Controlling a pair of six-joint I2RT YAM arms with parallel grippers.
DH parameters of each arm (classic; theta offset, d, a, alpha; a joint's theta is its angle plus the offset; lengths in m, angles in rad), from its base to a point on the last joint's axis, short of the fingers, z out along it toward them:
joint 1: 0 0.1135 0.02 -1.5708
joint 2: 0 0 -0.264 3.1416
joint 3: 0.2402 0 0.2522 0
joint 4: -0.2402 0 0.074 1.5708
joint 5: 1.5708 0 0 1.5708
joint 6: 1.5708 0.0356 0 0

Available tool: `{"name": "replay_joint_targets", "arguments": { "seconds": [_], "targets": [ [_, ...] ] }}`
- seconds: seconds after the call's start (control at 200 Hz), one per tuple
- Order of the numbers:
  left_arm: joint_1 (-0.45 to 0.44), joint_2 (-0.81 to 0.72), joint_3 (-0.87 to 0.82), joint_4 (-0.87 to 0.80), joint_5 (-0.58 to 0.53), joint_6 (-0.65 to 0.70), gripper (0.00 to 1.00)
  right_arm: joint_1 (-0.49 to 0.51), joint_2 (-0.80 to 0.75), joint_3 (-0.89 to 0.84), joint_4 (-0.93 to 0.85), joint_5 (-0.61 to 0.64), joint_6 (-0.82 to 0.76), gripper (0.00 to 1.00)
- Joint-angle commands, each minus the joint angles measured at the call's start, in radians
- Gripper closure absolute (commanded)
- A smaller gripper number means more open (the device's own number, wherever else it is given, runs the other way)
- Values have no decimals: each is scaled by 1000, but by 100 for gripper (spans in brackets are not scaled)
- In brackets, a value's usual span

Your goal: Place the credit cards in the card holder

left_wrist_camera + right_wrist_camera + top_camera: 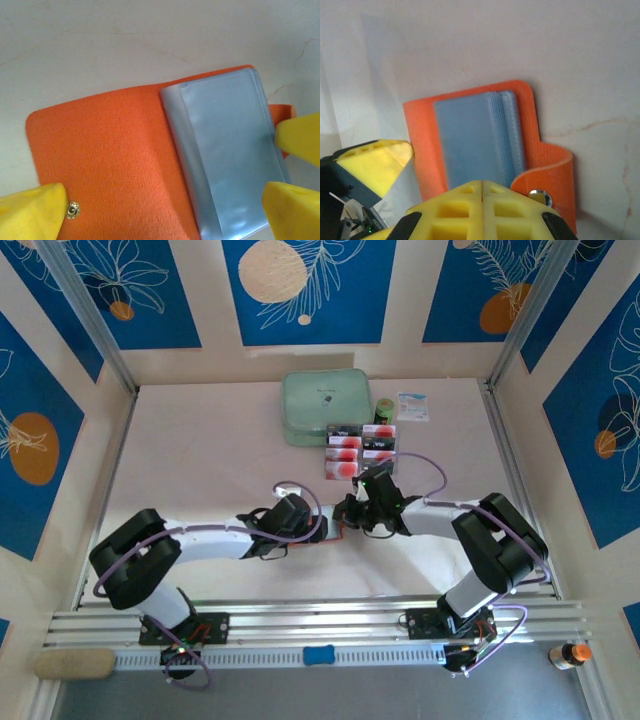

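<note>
While the holder [110, 145] lies open flat under the left hand [165, 197], neither hand carries a card.
Left hand: fingers wide apart, straddling the holder, one tip beside the stud [73, 210], the others at the sleeves' [230, 150] far edge. Right hand [483, 196]: fingers pressed together, nothing seen between them, tip just above the tab [550, 180]. Cards [360, 448] sit on the surface beyond the right hand, close to it, beside the green case [320, 407]. Judged step: fetch the first card. Part the right fingers, pinch one card by an edge, feed it in shallow; the left hand should pin the cover. Sleeve mouth side: cannot tell. Count: one holder, one case, several card faces in two columns, stack depth unclear.
</note>
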Motion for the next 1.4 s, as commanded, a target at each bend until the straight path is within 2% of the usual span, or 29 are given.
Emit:
{"name": "replay_joint_targets", "arguments": {
  "seconds": [0.0, 0.47, 1.175, 1.395],
  "targets": [
    [8, 25, 14, -30, 0, 44, 0, -15, 30, 44, -34, -34, -40, 100],
    [9, 33, 28, -53, -14, 109, 0, -55, 139, 146, -114, -98, -151, 100],
    [12, 57, 41, -76, -27, 142, 0, -8, 194, 123, -48, -130, -87, 100],
    [16, 82, 63, -159, -69, 144, 0, -9, 189, 122, -41, -138, -72, 100]
  ]
}}
